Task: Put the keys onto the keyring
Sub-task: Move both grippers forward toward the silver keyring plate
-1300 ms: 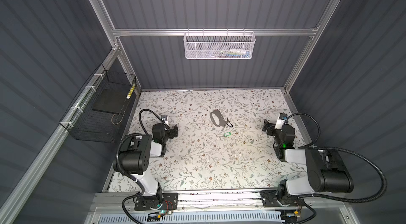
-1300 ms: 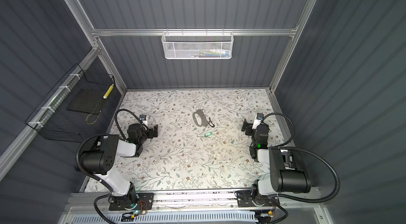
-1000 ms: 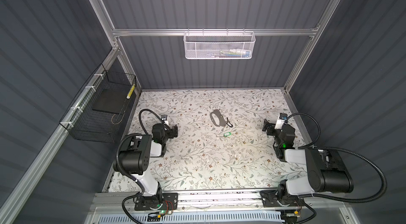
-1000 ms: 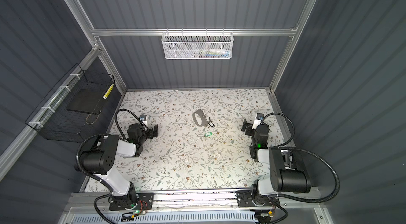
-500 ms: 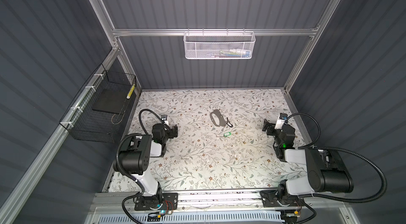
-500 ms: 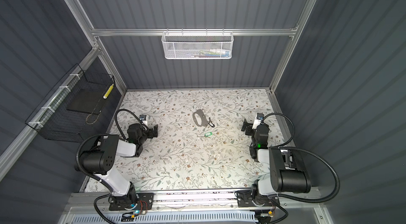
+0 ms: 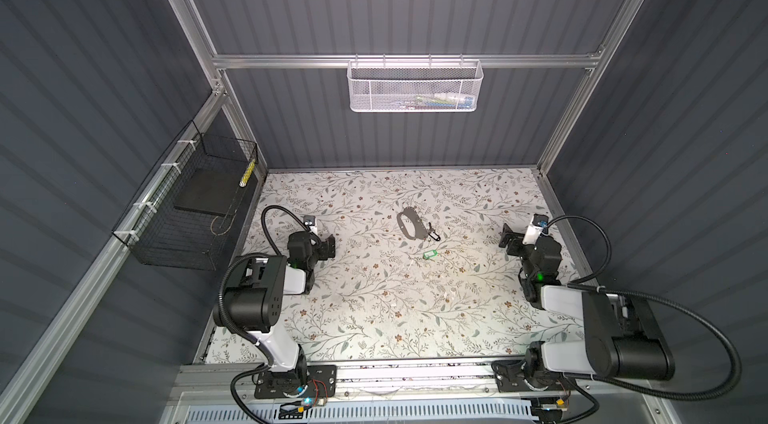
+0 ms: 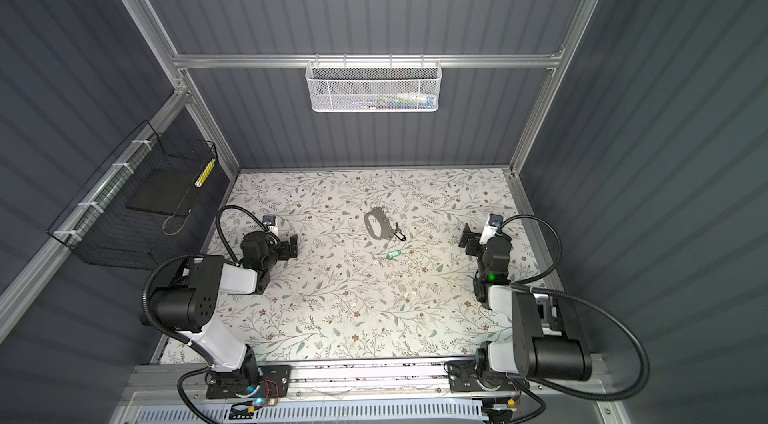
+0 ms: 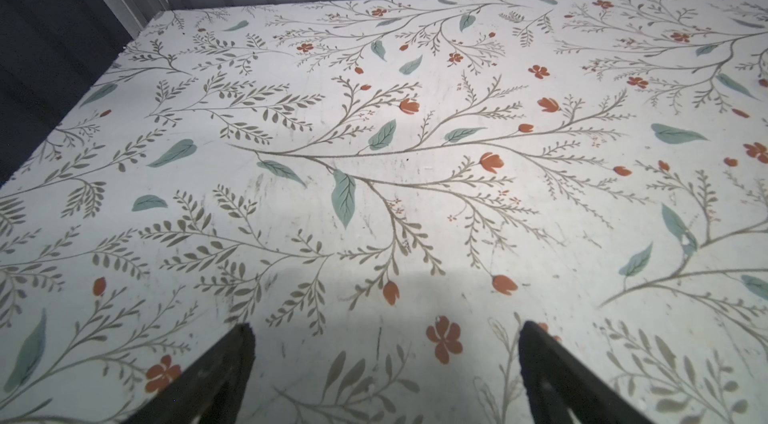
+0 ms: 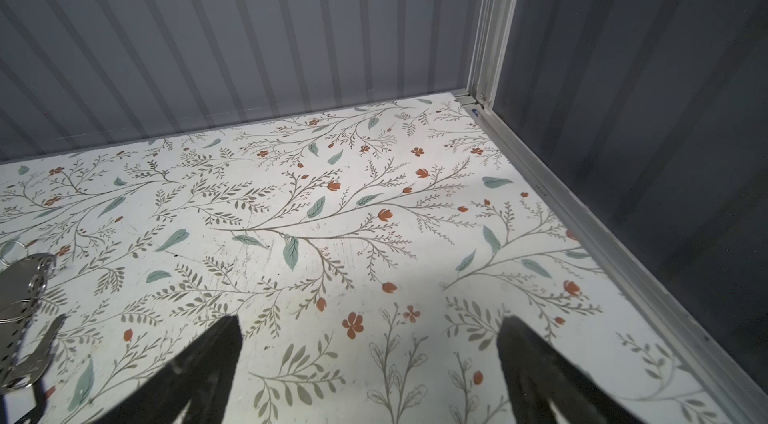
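Wire basket in black on the left wall, off the work surface. Next, left gripper, low over the floral table, jaws spread wide on nothing, facing the back wall. Near the table's centre, keys: a grey metal bunch with a black clip at its right end, long axis running roughly front to back. White mesh basket high on the back wall, out of the way. Just in front and right of the keys, apart from them, keyring, green and flat on the table, long axis roughly across it, thin ring too small to make out. Right gripper likewise released and empty, judged somewhat nearer to the keyring than the left. Bare table between each claw and the keyring, nothing blocking a low approach.
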You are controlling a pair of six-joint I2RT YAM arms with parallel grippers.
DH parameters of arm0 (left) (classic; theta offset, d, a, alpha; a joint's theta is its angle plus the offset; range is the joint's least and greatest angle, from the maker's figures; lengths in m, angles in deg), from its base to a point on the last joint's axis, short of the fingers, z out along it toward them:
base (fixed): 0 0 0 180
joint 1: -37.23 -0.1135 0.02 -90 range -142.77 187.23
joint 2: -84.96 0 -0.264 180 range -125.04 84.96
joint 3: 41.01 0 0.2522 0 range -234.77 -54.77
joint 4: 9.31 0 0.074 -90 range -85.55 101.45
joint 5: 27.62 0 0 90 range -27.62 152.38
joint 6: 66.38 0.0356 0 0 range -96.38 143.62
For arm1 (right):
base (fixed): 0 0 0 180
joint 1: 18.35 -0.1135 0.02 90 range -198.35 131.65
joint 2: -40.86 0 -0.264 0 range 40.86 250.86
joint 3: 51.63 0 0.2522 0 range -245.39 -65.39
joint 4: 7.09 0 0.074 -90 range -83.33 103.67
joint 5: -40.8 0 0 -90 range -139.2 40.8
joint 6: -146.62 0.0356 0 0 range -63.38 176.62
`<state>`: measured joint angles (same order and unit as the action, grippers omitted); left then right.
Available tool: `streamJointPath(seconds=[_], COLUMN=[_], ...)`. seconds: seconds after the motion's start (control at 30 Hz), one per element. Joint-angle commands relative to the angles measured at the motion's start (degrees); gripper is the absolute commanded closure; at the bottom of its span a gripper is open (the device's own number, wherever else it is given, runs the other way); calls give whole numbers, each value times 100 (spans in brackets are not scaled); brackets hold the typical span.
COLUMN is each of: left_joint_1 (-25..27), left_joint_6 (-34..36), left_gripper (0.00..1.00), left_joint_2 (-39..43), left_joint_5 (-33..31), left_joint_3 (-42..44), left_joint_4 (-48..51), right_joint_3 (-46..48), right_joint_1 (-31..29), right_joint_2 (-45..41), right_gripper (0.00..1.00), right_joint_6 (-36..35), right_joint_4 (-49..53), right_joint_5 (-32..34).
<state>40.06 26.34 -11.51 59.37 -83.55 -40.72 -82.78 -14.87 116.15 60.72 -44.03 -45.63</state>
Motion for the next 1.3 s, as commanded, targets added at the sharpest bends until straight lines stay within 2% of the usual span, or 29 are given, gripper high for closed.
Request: streamJointPath(seconds=[0.0,0.13,0.23,0.3,0.37,0.47,0.63,0.73,0.93,1.1,1.27], left_joint_1=[-2,104,401,728,1081,1514,2292,2532,2573,2511,2028], left_joint_6=[-39,-488,-712,-815,-934,-1311,-1617,-1840,-1911,-1452,-1261], left_gripper=[0,1,1,3,6,14,19,19,19,13,12], left_joint_2=[523,1137,1449,1566,1587,1474,1318,1187,1000,791,316], left_joint_5=[-103,-262,-262,-259,-149,233,-20,-37,2,-74,409], left_joint_3=[-467,-851,-1268,-1546,-1895,-2354,-2756,-2878,-3153,-3554,-3910], left_joint_4=[999,2049,2946,3510,4146,4887,5440,5530,5896,6139,6119], right_joint_3=[-370,-1031,-1561,-1828,-2115,-2688,-4146,-4785,-5608,-6153,-6435], right_joint_1=[-23,-171,-690,-1222,-1710,-2113,-2387,-2628,-3345,-3415,-3424], right_joint_2=[-771,-1446,-1445,-1304,-1066,-466,560,1149,2112,2772,3214], right_gripper=[7,14,20,24,26,27,31,33,33,30,28], right_joint_6=[81,601,912,998,1195,1653,2190,2495,1979,1774,1670], right_joint_4=[1170,2627,3501,3776,3794,3760,4296,4564,5374,6047,6299], right_joint_5=[-87,-733,-524,-87,233,427,621,645,729,520,365])
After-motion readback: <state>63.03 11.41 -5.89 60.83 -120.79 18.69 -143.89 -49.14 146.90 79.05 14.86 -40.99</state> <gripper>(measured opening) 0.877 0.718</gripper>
